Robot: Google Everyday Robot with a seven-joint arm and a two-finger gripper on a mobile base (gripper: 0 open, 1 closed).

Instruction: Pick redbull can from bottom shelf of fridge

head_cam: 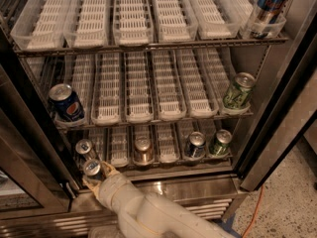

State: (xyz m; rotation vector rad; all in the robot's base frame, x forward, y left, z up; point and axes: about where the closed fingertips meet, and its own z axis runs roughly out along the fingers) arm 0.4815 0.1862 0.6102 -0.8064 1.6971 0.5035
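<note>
A white arm (148, 214) reaches in from the near edge toward the lower left corner of the open fridge (277, 128). Its gripper (97, 172) sits at the near left end of the bottom shelf (163, 165), its tan fingers (110, 169) closed on either side of the redbull can (92, 166), which stands upright at the shelf's front lip. An orange cable (252, 207) crosses the speckled floor (287, 202) to the right. Just behind the held can stands a second slim can (84, 147). Further right along the same shelf stand a copper can (143, 150), a blue can (196, 144) and a green can (220, 142), each in its own white tray. On the middle shelf, a Pepsi can (66, 102) leans at the far left and a larger green can (237, 89) at the far right. On the top shelf, a tall blue can (267, 6) stands at the right end.
</note>
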